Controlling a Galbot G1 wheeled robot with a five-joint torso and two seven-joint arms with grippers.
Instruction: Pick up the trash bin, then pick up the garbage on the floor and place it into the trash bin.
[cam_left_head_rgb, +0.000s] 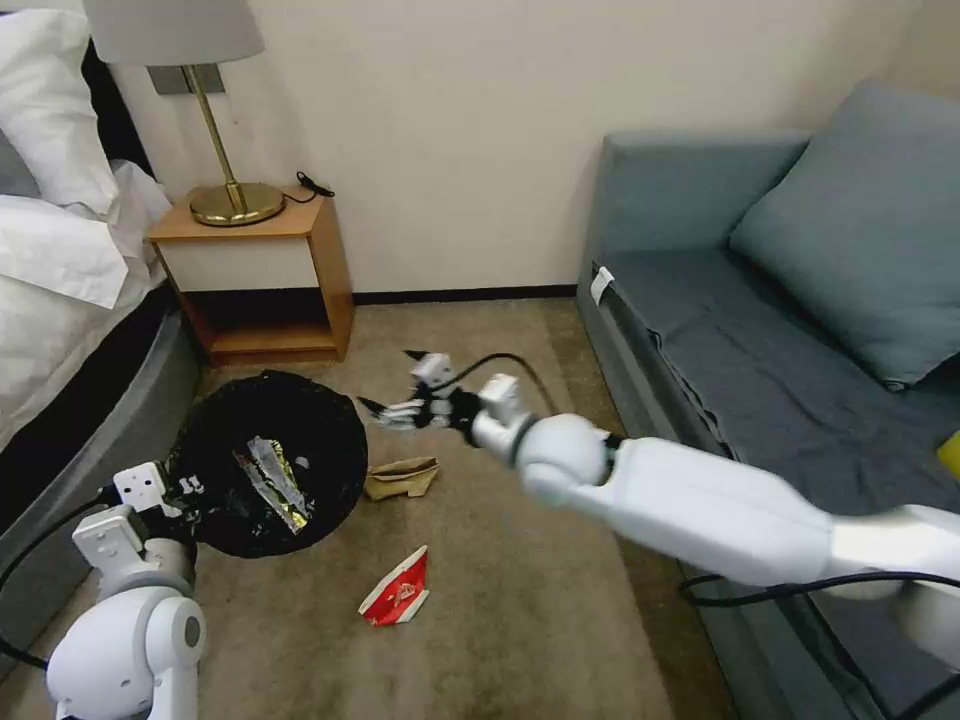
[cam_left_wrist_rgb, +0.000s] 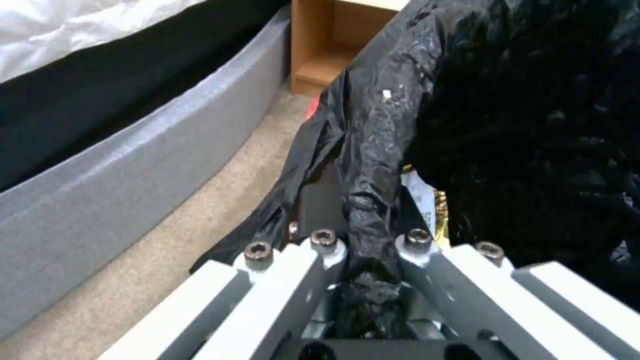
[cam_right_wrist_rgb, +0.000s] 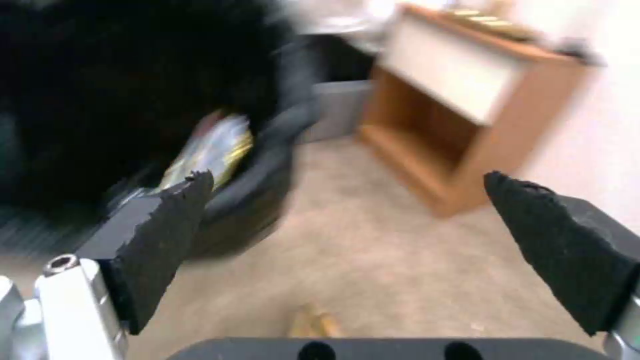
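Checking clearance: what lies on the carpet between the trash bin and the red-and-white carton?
Bare carpet in the head view, between the trash bin and red-and-white carton.

a bedroom: bed (cam_left_head_rgb: 60, 250), nightstand (cam_left_head_rgb: 265, 275) with brass lamp (cam_left_head_rgb: 215, 120), grey sofa (cam_left_head_rgb: 780, 330), carpet (cam_left_head_rgb: 520, 600).

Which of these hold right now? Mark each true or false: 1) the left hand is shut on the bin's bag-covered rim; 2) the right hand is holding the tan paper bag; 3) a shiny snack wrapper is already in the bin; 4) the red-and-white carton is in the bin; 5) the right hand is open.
1) True: the left hand is clamped on the black bag at the rim of the trash bin.
2) False: the right hand is empty, above the carpet; the tan paper bag lies on the floor beside the bin.
3) True: the snack wrapper lies inside.
4) False: the red-and-white carton is on the carpet.
5) True: its fingers are spread wide.
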